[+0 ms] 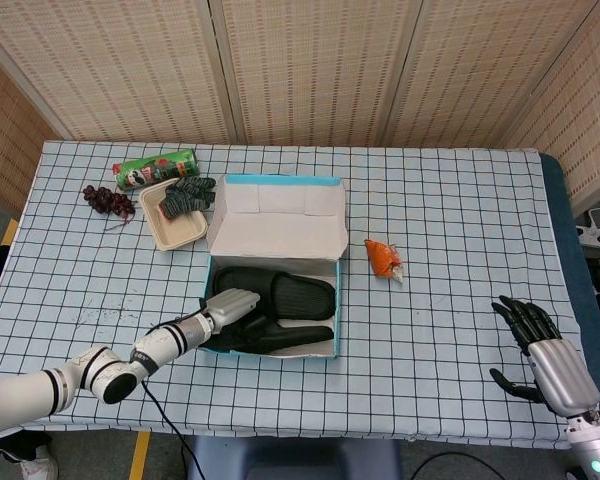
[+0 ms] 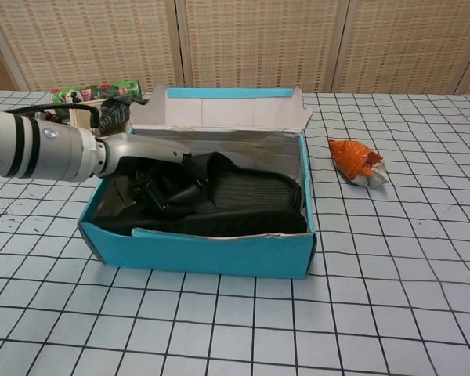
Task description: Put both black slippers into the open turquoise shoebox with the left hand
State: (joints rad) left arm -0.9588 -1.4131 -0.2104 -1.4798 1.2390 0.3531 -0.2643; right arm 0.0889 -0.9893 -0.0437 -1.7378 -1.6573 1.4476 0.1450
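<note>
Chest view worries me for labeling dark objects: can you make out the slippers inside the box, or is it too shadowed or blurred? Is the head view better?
Chest view: sharp, but the black slippers merge with the shaded interior of the shoebox, and the left hand covers part. Head view: even lighting, both slippers separate clearly, though small.

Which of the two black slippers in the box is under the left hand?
The slipper on the box's near side; the left hand covers it, while the other slipper lies uncovered.

Left hand low and forward; right hand idle at side.
Left hand [image 1: 230, 304] reaches in from the left on an extended forearm, fingers curled downward; right hand [image 1: 542, 350] upright, fingers spread, holding nothing.
</note>
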